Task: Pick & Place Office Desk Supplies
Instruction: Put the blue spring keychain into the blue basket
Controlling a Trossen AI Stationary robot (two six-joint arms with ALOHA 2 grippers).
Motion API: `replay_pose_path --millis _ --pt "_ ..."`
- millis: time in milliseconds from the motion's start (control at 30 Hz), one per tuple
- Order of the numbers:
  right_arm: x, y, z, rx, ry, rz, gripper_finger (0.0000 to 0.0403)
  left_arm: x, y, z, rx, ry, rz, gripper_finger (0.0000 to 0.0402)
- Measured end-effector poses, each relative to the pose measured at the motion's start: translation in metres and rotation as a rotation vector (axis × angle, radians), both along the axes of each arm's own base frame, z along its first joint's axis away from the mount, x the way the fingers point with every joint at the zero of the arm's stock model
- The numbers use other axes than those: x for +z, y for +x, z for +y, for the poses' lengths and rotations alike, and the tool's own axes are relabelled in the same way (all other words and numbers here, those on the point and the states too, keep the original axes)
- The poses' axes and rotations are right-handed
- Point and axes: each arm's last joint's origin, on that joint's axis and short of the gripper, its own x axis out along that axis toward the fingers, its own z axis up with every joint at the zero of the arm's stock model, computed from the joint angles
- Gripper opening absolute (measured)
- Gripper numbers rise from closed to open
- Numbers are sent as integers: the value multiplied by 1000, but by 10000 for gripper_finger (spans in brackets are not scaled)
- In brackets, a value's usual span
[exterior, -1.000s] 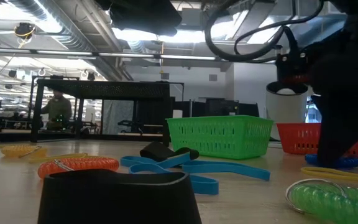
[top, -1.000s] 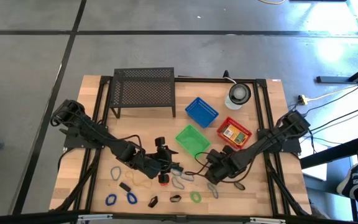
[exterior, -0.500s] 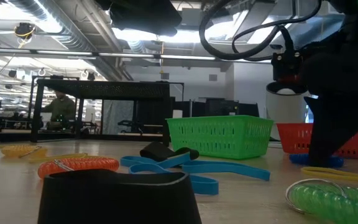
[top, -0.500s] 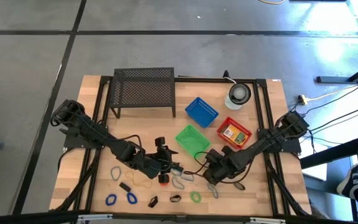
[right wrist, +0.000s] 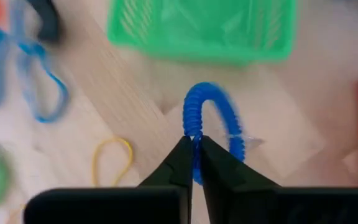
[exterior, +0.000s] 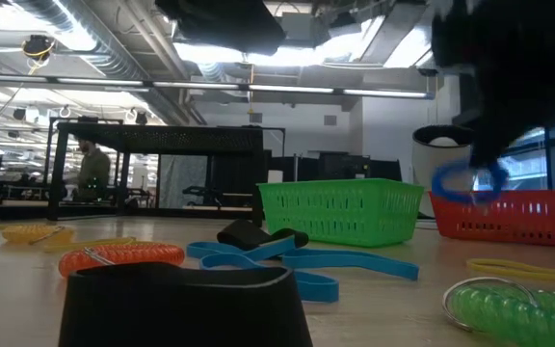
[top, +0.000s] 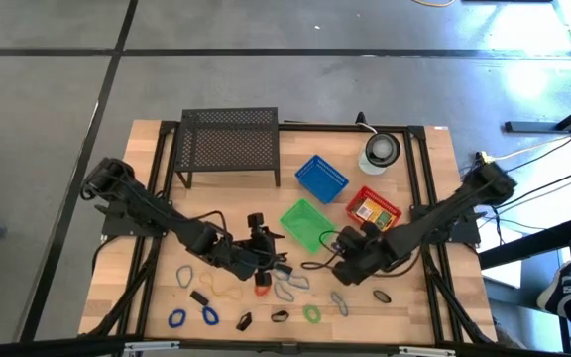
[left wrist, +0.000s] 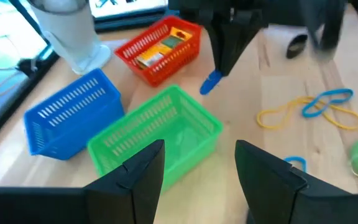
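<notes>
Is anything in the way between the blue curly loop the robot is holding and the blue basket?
The right gripper holds the blue coil loop above the table. The green basket sits roughly between it and the blue basket.

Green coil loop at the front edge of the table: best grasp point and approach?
Judging from the pictures, pinch one side of the green coil loop across its cord, coming straight down. It lies flat, so only the thin ring offers a grip. Take the side away from the grey loop. The right gripper is shut on a blue coil loop.
</notes>
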Motion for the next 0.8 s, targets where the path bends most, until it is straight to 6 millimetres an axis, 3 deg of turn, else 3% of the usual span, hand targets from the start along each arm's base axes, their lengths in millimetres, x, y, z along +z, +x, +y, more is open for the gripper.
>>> replay_pose_path --millis 133,333,600,800 --pt "27 -7 -9 -7 -53 -130 16 9 -2 4 7 16 -23 191" --pt "54 -7 -37 -199 -260 -354 19 27 -9 13 65 62 -81 191" --pt "51 14 -87 -383 -373 -318 20 51 -21 24 191 198 -146 191" --pt "34 35 -134 -444 -340 -198 20 52 -25 32 352 304 -147 191"
